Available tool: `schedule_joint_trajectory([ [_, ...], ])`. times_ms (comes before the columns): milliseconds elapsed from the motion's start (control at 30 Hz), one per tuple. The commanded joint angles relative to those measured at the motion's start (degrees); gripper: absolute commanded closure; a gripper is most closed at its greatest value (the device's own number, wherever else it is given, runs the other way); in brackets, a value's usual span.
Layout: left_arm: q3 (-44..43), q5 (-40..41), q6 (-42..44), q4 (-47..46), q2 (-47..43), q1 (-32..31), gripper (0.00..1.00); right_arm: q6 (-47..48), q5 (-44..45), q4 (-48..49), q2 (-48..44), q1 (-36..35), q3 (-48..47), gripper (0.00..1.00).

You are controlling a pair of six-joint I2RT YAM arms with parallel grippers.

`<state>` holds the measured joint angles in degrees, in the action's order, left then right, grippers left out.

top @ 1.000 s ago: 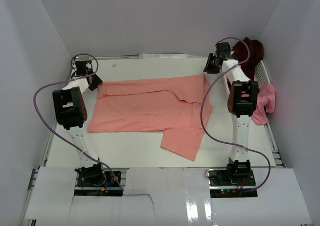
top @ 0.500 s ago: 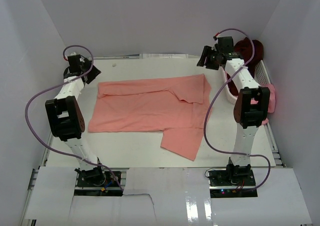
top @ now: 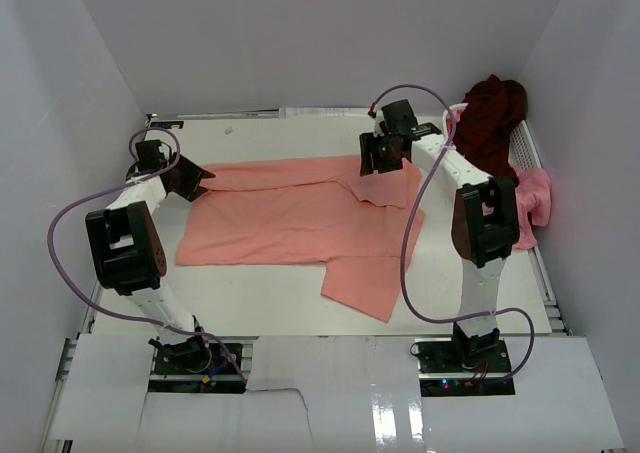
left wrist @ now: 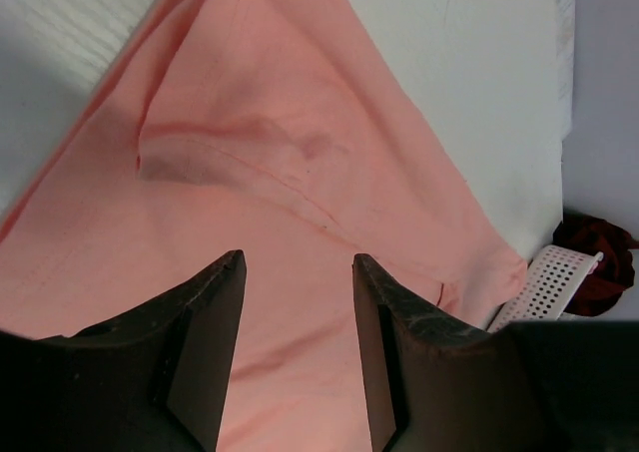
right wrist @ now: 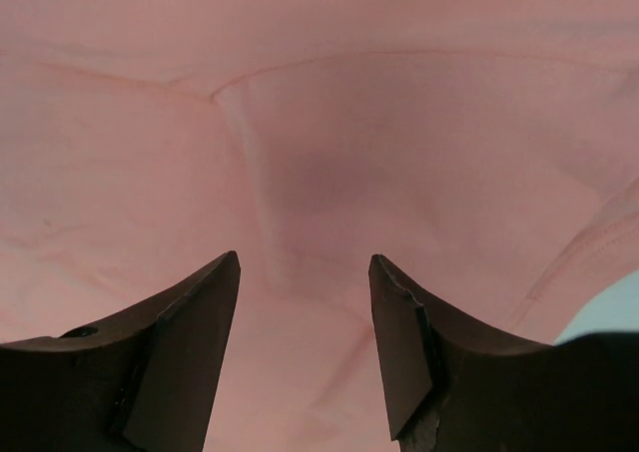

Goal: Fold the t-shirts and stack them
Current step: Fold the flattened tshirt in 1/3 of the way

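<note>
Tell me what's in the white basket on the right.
A dark maroon shirt is heaped at the far end of the basket; a brighter pink shirt drapes its nearer end. Anything beneath them is covered.

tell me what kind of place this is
Probably a robot test cell in a lab, not a home: plain white walls box in a white table, the left arm and right arm are bolted at its near edge, and a salmon-pink t-shirt lies partly folded.
</note>
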<state>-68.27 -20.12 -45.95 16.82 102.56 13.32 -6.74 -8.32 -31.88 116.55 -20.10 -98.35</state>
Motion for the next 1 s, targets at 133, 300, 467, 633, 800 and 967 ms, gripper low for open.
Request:
schedule_joint_trajectory([
  [133, 4.6, -2.2, -5.2, -2.9, -5.5, 0.3, 0.43, 4.9, 13.1, -0.4, -9.9, -5.3, 9.1, 0.38],
  [300, 6.7, -2.6, -5.5, -4.2, -4.0, 0.3, 0.43, 3.6, 13.8, 1.6, -12.3, -6.7, 13.1, 0.38],
  [467, 8.4, -0.7, -6.6, -6.8, -3.9, 0.4, 0.43, 2.8, 15.2, 3.4, -11.4, -7.2, 14.1, 0.39],
  [633, 10.8, 4.3, -8.0, -11.1, -4.0, 0.3, 0.43, 3.0, 17.9, 5.2, -8.7, -7.2, 12.2, 0.39],
  [800, 13.1, 7.5, -9.6, -16.0, -3.6, 0.3, 0.44, 4.0, 19.5, 5.2, -3.4, -7.1, 6.2, 0.41],
  [967, 13.6, 8.0, -9.9, -19.4, -1.8, 0.3, 0.44, 3.6, 17.6, 3.8, 2.9, -6.5, -2.0, 0.54],
])
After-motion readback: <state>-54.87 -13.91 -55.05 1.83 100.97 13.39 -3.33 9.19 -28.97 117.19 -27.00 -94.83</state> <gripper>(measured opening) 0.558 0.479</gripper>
